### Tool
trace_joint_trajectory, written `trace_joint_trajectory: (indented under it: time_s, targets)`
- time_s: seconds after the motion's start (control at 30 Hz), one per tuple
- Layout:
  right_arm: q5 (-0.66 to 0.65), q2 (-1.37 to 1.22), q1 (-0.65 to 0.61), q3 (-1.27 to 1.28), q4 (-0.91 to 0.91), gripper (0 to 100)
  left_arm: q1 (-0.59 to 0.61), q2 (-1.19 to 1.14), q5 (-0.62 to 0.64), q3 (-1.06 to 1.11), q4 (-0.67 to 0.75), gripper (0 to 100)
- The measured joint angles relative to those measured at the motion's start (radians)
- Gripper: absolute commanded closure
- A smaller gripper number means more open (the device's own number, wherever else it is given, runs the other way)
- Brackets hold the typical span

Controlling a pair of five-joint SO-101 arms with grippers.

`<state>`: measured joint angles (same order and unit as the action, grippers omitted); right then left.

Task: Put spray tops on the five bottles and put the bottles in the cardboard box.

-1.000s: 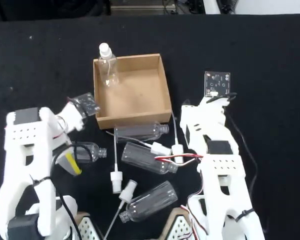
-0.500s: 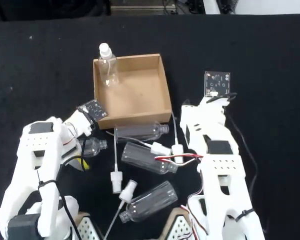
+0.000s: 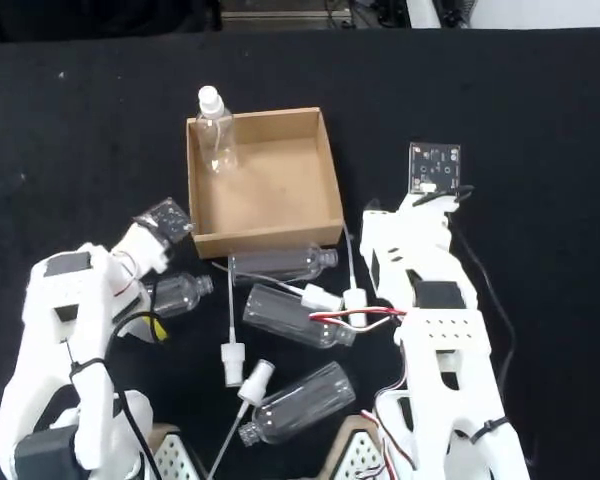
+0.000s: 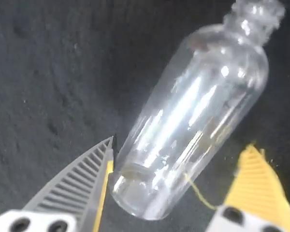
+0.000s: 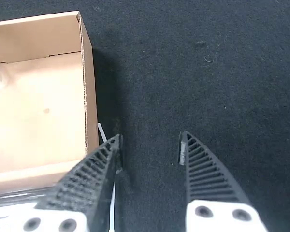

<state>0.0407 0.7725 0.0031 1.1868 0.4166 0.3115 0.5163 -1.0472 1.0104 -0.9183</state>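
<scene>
Bottle (image 4: 193, 111) without top lies between your left fingers (image 4: 82, 188), which stand apart. Your right fingers (image 5: 208, 179) are apart also.

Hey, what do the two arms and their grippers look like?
The left arm and right arm are blocky white plastic with black cables; red and white wires cross the right one. The left gripper has a grey ribbed finger and a yellow one. The right gripper has black ribbed, pointed fingers on white bases.
</scene>
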Motion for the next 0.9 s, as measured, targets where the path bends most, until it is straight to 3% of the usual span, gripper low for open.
trace_joint_trajectory:
  time_s: [0.1, 0.4, 0.63, 0.9]
  targets:
    - [0.000, 0.000, 0.000, 0.000, 0.000, 81.9, 0.015, 0.000, -0.003, 0.008, 0.000, 85]
    - [0.000, 0.000, 0.000, 0.000, 0.000, 81.9, 0.084, 0.000, 0.005, 0.000, -0.097, 85]
    - [0.000, 0.000, 0.000, 0.000, 0.000, 81.9, 0.391, 0.000, 0.012, -0.064, -0.127, 84]
    - [0.000, 0.000, 0.000, 0.000, 0.000, 81.9, 0.792, -0.006, 0.115, -0.087, -0.137, 80]
